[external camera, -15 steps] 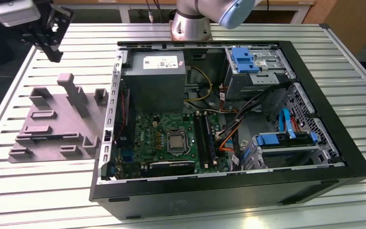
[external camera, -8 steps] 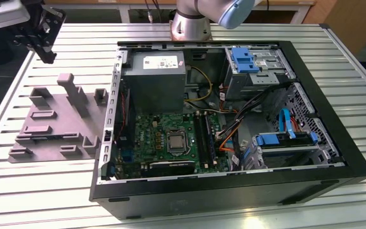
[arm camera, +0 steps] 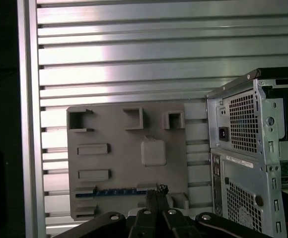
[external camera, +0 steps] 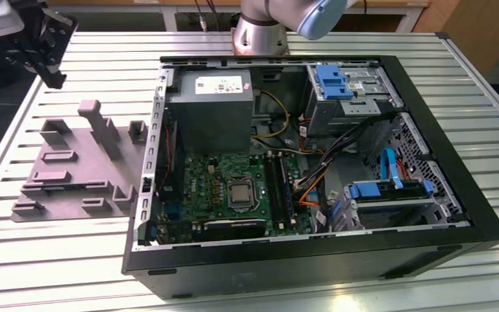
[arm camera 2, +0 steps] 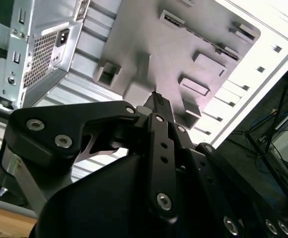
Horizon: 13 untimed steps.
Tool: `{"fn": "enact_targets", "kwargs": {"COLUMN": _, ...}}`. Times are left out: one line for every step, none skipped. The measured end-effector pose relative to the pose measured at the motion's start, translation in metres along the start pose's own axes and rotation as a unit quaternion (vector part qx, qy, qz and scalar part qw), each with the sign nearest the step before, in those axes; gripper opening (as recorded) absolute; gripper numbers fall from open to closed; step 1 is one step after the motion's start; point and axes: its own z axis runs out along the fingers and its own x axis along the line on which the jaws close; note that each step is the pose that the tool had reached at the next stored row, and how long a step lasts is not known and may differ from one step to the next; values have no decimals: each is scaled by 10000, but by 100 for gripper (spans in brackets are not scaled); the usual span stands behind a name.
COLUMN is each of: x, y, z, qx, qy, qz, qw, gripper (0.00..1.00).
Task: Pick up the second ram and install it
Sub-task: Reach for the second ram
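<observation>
Your ribbed aluminium desk (external camera: 76, 260) carries the open black steel case (external camera: 319, 260). Beside the case, toward the desk edge at the exterior view's left, lies a matte grey moulded holder (arm camera: 129, 163) with rectangular pockets. Your hand (arm camera: 157, 191) hangs over the holder, fingers pressed together on nothing. The second ram (arm camera: 111, 191), a thin blue stick, lies in a holder slot, so both picking and installing remain.

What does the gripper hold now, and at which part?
Nothing. The gripper is empty; the second ram lies in the grey tray.
</observation>
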Motion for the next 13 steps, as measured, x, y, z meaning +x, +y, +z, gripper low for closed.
{"fn": "enact_targets", "kwargs": {"x": 24, "y": -9, "z": 2, "qx": 0, "qy": 1, "qz": -1, "qw": 10000, "gripper": 11}}
{"fn": "enact_targets", "kwargs": {"x": 43, "y": -21, "z": 5, "qx": 0, "qy": 4, "qz": -1, "qw": 10000, "gripper": 11}}
{"fn": "enact_targets", "kwargs": {"x": 56, "y": -40, "z": 11, "qx": 0, "qy": 8, "qz": -2, "qw": 10000, "gripper": 11}}
{"fn": "enact_targets", "kwargs": {"x": 68, "y": -61, "z": 18, "qx": 1, "qy": 13, "qz": -1, "qw": 10000, "gripper": 11}}
{"fn": "enact_targets", "kwargs": {"x": 78, "y": -83, "z": 25, "qx": 1, "qy": 18, "qz": 0, "qw": 10000, "gripper": 11}}
{"fn": "enact_targets", "kwargs": {"x": 87, "y": -107, "z": 30, "qx": 2, "qy": 25, "qz": 0, "qw": 10000, "gripper": 11}}
{"fn": "enact_targets", "kwargs": {"x": 97, "y": -127, "z": 36, "qx": 2, "qy": 30, "qz": 0, "qw": 10000, "gripper": 11}}
{"fn": "enact_targets", "kwargs": {"x": 107, "y": -147, "z": 40, "qx": 2, "qy": 36, "qz": 0, "qw": 10000, "gripper": 11}}
{"fn": "enact_targets", "kwargs": {"x": 116, "y": -167, "z": 45, "qx": 3, "qy": 41, "qz": 0, "qw": 10000, "gripper": 11}}
{"fn": "enact_targets", "kwargs": {"x": 126, "y": -185, "z": 49, "qx": 3, "qy": 48, "qz": 1, "qw": 10000, "gripper": 11}}
{"fn": "enact_targets", "kwargs": {"x": 138, "y": -202, "z": 53, "qx": 5, "qy": 54, "qz": 1, "qw": 10000, "gripper": 11}}
{"fn": "enact_targets", "kwargs": {"x": 152, "y": -217, "z": 56, "qx": 6, "qy": 60, "qz": 2, "qw": 10000, "gripper": 11}}
{"fn": "enact_targets", "kwargs": {"x": 170, "y": -230, "z": 61, "qx": 8, "qy": 65, "qz": 2, "qw": 10000, "gripper": 11}}
